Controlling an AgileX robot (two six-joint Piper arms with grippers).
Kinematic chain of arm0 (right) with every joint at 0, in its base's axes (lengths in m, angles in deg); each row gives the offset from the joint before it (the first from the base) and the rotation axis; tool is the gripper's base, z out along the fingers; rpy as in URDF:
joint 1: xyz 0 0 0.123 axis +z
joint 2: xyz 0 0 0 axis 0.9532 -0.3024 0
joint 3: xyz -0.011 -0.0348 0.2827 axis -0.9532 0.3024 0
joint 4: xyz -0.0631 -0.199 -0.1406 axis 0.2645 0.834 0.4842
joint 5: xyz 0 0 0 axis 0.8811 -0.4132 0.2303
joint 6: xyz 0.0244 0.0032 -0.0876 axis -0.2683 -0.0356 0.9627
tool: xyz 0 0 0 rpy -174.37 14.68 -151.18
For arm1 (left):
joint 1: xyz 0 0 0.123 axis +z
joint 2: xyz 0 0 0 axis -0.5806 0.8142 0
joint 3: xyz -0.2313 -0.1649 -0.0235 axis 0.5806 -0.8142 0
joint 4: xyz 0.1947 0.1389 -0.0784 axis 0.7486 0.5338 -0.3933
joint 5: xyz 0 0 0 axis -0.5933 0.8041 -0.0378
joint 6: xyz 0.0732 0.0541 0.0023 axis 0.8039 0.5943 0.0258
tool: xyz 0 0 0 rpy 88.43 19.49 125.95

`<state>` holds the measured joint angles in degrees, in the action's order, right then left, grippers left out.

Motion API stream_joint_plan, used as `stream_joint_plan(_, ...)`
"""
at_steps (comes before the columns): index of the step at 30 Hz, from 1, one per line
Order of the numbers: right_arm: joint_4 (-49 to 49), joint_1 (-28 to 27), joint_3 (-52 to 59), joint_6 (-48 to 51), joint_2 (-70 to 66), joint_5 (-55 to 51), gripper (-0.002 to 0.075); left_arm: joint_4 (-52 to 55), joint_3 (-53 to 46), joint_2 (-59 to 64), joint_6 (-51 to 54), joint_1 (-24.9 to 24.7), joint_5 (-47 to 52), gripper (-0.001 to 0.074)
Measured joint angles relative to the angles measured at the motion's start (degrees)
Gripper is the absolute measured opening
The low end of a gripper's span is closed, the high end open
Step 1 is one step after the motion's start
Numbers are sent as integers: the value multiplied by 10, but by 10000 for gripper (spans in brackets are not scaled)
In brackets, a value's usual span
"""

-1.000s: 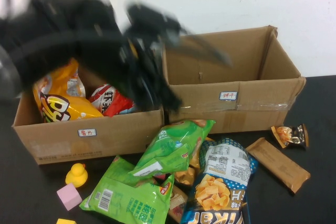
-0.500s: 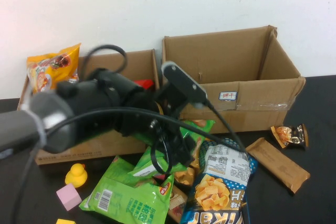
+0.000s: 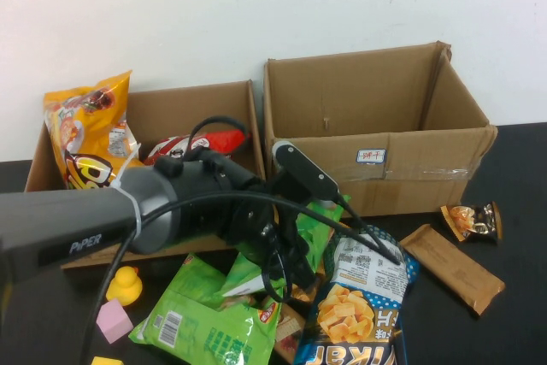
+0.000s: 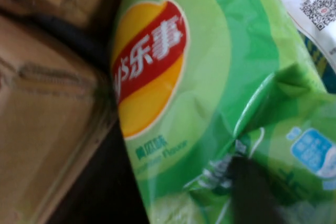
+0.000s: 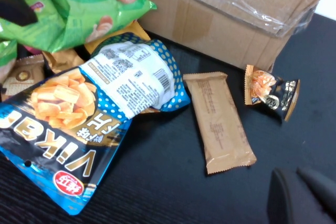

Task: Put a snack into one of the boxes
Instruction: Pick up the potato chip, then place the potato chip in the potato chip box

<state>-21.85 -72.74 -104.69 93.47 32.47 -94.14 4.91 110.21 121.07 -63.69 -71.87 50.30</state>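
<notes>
left hand (image 3: 291,267): i've got it low over the green chip bag (image 4: 210,103), can't tell how open
right hand (image 5: 299,195): closed, empty, held up high
boxes: low one (image 3: 205,108) & taped one (image 3: 385,134) just behind left hand

Cardboard boxes: two, the lower box (image 3: 154,121) and the taller taped box (image 3: 376,126).
Green crisp bags: two, (image 3: 209,318) and (image 4: 210,103).
Blue snack bag (image 3: 355,314): one.
Brown bar wrapper (image 3: 453,267): one.
Small dark packet (image 3: 473,220): one.
Yellow duck (image 3: 126,284): one.
Pink cube (image 3: 112,320): one.
</notes>
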Motion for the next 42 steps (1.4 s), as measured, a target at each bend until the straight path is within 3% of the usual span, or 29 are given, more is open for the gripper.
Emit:
stream_joint_plan(3, -1, 0, 0, 0, 0, -1, -1, -7, 0, -6, -17, 0, 11, 101)
stream_joint_plan(6, -3, 0, 0, 0, 0, -1, -1, -16, 6, -31, -26, 0, 18, 35)
stream_joint_plan(17, -9, 0, 0, 0, 0, 0, -1, -106, 65, -171, -10, 0, 77, 2)
stream_joint_plan(22, -10, 0, 0, 0, 0, 0, -1, -77, 90, -222, -1, 0, 85, 1)
stream_joint_plan(28, -12, 0, 0, 0, 0, 1, -1, 100, 117, -240, -74, 0, 76, 1)
stream_joint_plan(37, -17, 0, 0, 0, 0, 2, -1, 550, 118, -210, -475, 0, 69, 1)
stream_joint_plan(42, -20, 0, 0, 0, 0, 3, -1, 662, 118, -137, -595, 2, 94, 1)
